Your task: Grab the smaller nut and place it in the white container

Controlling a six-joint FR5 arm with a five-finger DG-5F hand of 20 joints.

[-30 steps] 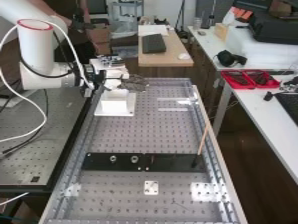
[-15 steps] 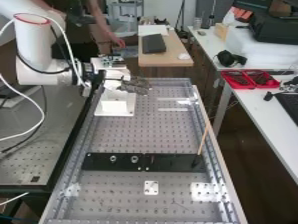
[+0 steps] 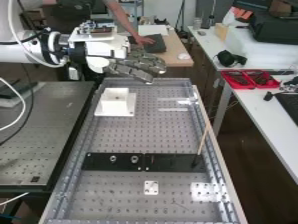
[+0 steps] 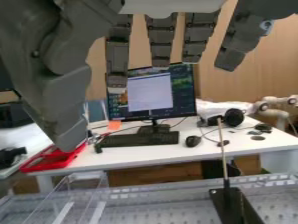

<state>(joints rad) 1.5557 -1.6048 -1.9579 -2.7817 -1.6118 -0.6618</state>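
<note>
Grey perforated bench (image 3: 126,135) bears white container (image 3: 115,103) and black bar (image 3: 174,162); white desk (image 3: 261,107) alongside; hand (image 3: 136,65) straight-fingered, empty

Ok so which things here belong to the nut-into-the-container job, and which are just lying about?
Part of the job:
- hand
- white container
- flat black bar, probably, as the parts' stand

Just lying about, as far as this job goes:
- larger nut and bearing
- thin stick
- headphones
- keyboard
- mouse

no readable text, no legible labels, brands, numbers or signs
</note>
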